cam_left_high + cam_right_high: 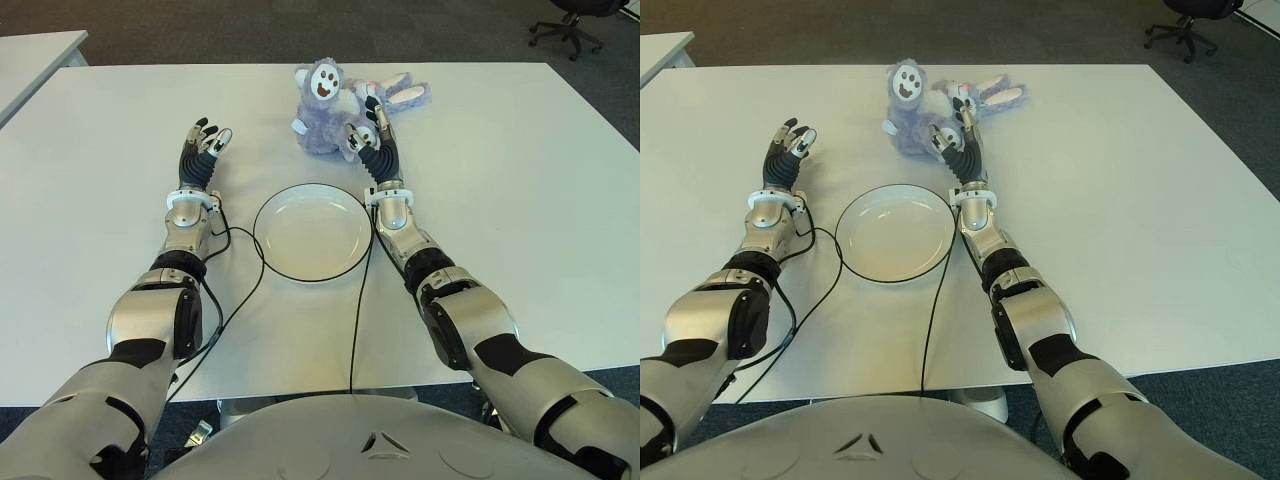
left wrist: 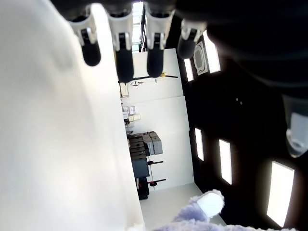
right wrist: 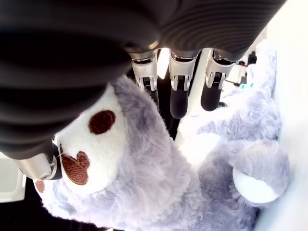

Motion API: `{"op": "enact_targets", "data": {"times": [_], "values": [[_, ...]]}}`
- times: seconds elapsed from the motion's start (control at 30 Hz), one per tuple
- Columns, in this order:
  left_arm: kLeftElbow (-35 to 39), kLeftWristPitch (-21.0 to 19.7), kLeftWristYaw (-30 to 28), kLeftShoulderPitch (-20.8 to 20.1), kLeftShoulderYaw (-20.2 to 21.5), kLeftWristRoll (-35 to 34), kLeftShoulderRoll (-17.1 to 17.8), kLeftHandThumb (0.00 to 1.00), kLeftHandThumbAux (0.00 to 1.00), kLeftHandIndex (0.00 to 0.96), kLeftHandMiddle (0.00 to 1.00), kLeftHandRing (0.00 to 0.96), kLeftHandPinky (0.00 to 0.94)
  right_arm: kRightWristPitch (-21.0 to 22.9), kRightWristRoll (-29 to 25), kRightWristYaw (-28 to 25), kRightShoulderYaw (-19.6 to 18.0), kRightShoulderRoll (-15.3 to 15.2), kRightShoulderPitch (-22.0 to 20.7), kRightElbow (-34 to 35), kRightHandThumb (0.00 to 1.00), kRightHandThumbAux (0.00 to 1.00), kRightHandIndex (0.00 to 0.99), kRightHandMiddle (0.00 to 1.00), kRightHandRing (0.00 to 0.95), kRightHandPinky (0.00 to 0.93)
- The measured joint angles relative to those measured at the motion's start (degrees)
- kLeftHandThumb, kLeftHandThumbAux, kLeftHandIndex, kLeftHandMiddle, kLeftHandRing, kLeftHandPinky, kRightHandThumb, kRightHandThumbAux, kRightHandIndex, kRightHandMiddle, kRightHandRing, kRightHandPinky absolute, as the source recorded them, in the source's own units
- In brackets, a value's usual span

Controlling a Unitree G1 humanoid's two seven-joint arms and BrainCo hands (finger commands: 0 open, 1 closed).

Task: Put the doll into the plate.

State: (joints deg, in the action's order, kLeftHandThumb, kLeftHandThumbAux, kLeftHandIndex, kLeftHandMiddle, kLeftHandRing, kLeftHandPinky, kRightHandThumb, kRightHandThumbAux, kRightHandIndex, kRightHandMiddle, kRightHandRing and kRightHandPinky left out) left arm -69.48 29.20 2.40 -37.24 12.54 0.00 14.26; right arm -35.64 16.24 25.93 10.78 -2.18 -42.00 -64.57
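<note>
**One doll on the table, right hand against it**

One purple plush doll [image 1: 325, 110] sits on the white table [image 1: 520, 200], beyond the far rim of the plate [image 1: 312, 232] and not in it. The pale sole of its foot, with a brown paw print, is turned toward the robot, and its head with long pink-lined ears [image 1: 402, 92] lies at the back, on the right.

The right hand [image 1: 366, 128] reaches up against the doll's side. In the right wrist view its fingers [image 3: 178, 94] stretch out straight past the doll's foot and body, spread rather than curled, and they close on nothing; the doll's fur fills the space just below the palm.

The left hand [image 1: 204, 140] shows over the table well to the left of the doll, its fingers loosely extended and holding nothing.

No writing or labels can be read on any of these things.

The plate is white with a dark rim, lies between the two forearms, and has nothing in it. Black cables [image 1: 240, 295] run from the wrists along both sides of the plate toward the robot's body.
</note>
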Motion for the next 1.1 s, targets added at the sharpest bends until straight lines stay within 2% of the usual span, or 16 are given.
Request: {"op": "enact_targets", "data": {"times": [0.17,0.37,0.47,0.53,0.63,1.1], "values": [[-0.01,0.00,0.00,0.00,-0.03,-0.01,-0.01,0.000,0.424,0.000,0.151,0.162,0.165,-0.86,1.03,0.16,1.59,-0.26,-0.06,0.00,0.494,0.458,0.054,0.093,0.075,0.057],[-0.04,0.00,0.00,0.00,-0.02,-0.02,-0.02,0.000,0.405,0.000,0.157,0.167,0.133,-2.74,3.03,1.38,3.80,-1.31,-0.09,0.00,0.489,0.433,0.058,0.093,0.073,0.055],[-0.05,0.00,0.00,0.00,-0.02,-0.02,-0.03,0.000,0.405,0.000,0.163,0.177,0.188,-3.52,3.93,2.11,4.53,-1.77,-0.10,0.00,0.483,0.425,0.059,0.095,0.073,0.045],[-0.06,0.00,0.00,0.00,-0.02,-0.02,-0.03,0.000,0.405,0.000,0.163,0.178,0.192,-3.93,4.16,2.49,5.01,-2.07,-0.10,0.00,0.482,0.424,0.059,0.095,0.073,0.044],[-0.07,0.00,0.00,0.00,-0.01,-0.02,-0.04,0.000,0.410,0.002,0.164,0.177,0.155,-4.03,4.70,2.76,5.66,-2.51,-0.09,-0.03,0.474,0.423,0.062,0.099,0.073,0.032],[-0.06,0.00,0.00,-0.02,0.00,-0.02,-0.12,0.000,0.409,0.000,0.156,0.165,0.133,-4.48,6.25,2.98,6.76,-3.05,-0.10,-0.08,0.486,0.427,0.079,0.103,0.076,0.056]]}}
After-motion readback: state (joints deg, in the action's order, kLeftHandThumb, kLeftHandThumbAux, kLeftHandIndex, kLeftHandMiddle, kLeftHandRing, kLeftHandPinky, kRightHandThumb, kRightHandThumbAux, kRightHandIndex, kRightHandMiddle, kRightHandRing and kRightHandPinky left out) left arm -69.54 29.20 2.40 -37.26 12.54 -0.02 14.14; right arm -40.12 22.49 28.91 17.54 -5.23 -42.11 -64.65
